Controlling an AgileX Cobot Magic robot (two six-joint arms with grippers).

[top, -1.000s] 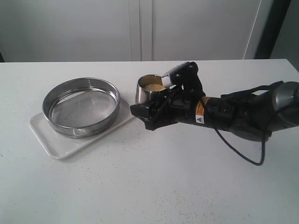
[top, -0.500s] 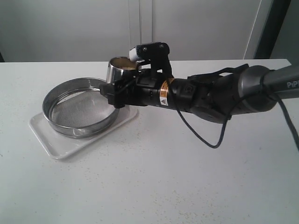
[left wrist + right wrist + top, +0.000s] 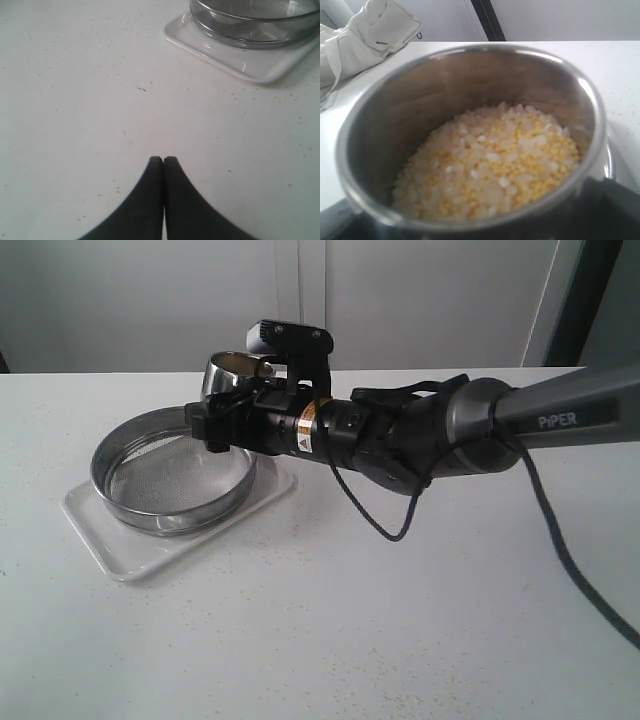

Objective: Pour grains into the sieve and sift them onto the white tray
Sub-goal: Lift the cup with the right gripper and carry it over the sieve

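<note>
The sieve (image 3: 170, 508), a wide steel ring with grey mesh, rests on the white tray (image 3: 108, 542) at the table's left. My right gripper (image 3: 216, 422) is shut on a small steel cup (image 3: 228, 374), held upright above the sieve's right rim. The right wrist view shows the cup (image 3: 470, 82) holding the grains (image 3: 490, 165), a yellow and whitish mix. My left gripper (image 3: 163, 161) is shut and empty, low over bare table; the sieve (image 3: 250, 31) and tray (image 3: 250, 68) lie ahead of it. It does not show in the exterior view.
A black cable (image 3: 392, 528) hangs from the right arm down to the table. A white cloth bundle (image 3: 375, 30) lies beyond the table edge in the right wrist view. Stray grains (image 3: 107, 37) dot the tabletop near the tray.
My right arm has lifted the cup off the table to the right of the tray and carried it left, up over the sieve's right rim. Sieve and tray have stayed put.
</note>
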